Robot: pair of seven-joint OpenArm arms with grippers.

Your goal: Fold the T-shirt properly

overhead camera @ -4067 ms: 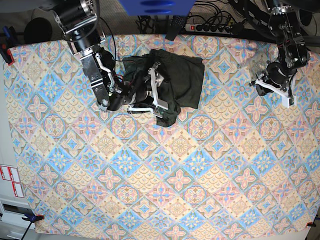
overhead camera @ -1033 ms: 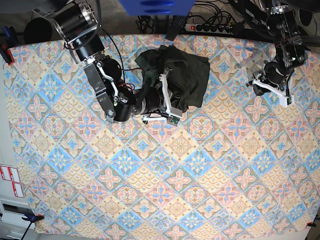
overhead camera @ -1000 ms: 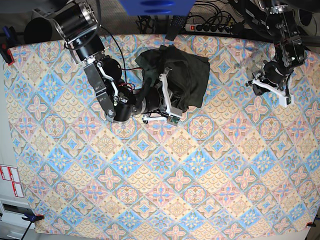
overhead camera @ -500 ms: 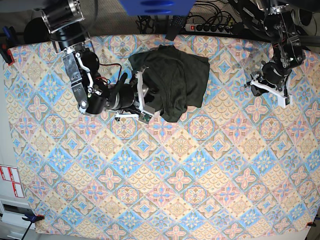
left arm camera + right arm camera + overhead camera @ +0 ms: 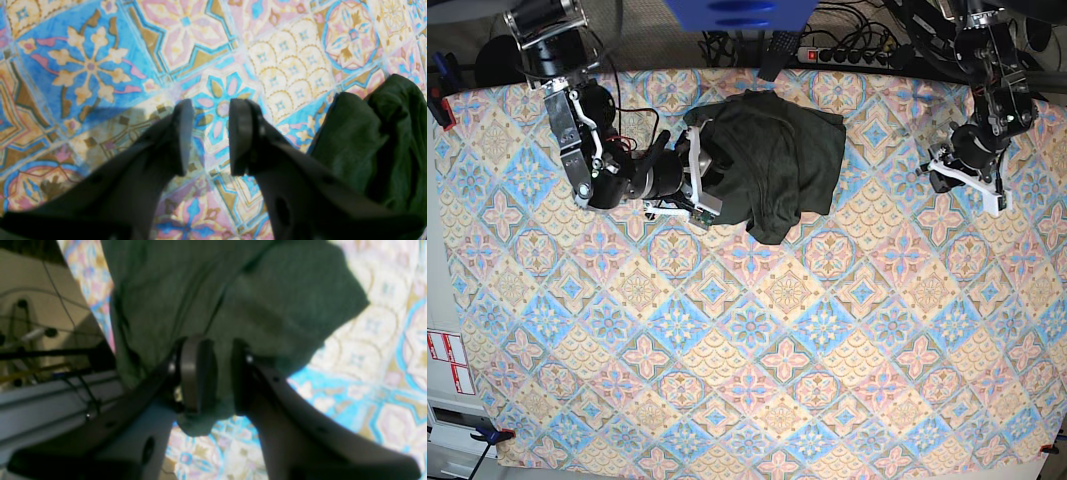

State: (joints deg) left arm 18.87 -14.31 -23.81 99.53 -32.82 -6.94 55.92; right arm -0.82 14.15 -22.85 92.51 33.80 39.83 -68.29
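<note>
The dark olive-green T-shirt (image 5: 777,150) lies bunched in a rough folded heap at the back middle of the patterned tablecloth (image 5: 747,350). My right gripper (image 5: 695,180) is at the heap's left edge. In the right wrist view its fingers (image 5: 195,373) stand apart over the T-shirt (image 5: 200,283), with fabric showing in the gap of the right gripper (image 5: 218,351). My left gripper (image 5: 965,180) hovers far to the right of the heap. The left gripper (image 5: 210,113) is open over bare cloth, and the T-shirt (image 5: 367,143) shows at that view's right edge.
A power strip (image 5: 847,55) and cables run along the table's back edge, just behind the shirt. A clamp (image 5: 437,105) holds the cloth at the far left. The table's back edge (image 5: 66,386) shows close to the right gripper.
My right gripper has partly closed and drawn back leftward from under the heap to its left edge. The shirt's left side stayed about where it was. The left arm has hardly moved.
</note>
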